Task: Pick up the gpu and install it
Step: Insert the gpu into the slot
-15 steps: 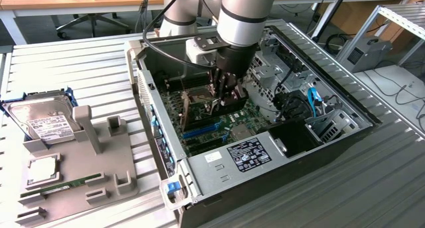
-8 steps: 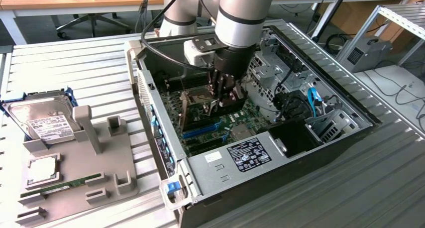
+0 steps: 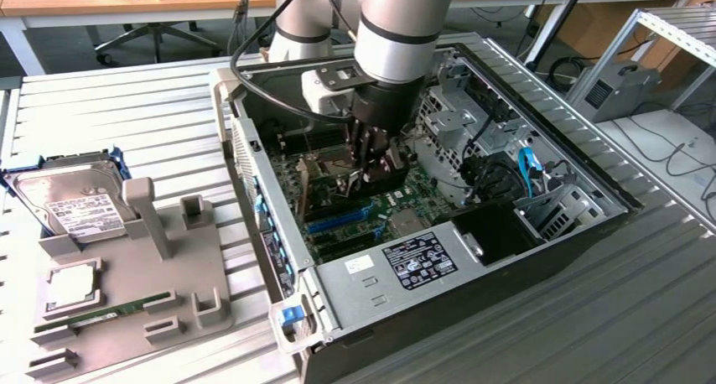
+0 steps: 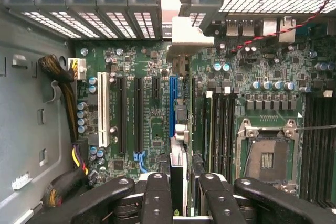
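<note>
The arm reaches down into the open case (image 3: 335, 107), which lies on its side on the slatted surface (image 3: 134, 124), and the jaws hang low over the motherboard (image 3: 358, 225). In the wrist view the jaws are clamped on the gpu (image 4: 181, 145), held edge-on between the black fingers (image 4: 156, 198); its silver bracket (image 4: 184, 38) reaches up to the rear slot openings of the case. The card stands just beside the blue slot (image 4: 172, 106), over the board, with the memory slots and the empty CPU socket (image 4: 268, 156) on its other side. Outside the case, at the exterior view's left, a grey holder (image 3: 168, 258) carries a hard drive (image 3: 79, 208) and a memory stick (image 3: 106, 310).
</note>
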Robot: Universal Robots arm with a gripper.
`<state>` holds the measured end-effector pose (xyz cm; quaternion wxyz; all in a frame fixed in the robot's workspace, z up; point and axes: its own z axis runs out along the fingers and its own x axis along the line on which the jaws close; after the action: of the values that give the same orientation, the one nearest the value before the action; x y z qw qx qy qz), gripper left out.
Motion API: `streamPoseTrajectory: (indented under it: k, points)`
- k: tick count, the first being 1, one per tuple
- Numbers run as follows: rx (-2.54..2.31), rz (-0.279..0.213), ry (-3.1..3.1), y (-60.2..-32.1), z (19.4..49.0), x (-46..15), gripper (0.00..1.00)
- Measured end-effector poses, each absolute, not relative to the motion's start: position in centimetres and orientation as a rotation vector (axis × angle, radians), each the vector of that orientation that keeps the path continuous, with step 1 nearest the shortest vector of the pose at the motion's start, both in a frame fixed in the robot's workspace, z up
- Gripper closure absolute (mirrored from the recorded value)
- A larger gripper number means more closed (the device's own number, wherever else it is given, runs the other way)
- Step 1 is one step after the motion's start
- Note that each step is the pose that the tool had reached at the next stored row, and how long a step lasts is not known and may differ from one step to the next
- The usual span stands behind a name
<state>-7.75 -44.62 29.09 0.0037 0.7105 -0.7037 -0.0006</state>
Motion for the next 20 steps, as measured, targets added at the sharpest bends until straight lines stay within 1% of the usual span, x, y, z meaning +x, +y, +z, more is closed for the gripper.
streamPoseTrajectory:
  k: [20]
  points:
    - [2.227, -0.002, -2.206, -44.9, 28.1, -9.6, 0.74]
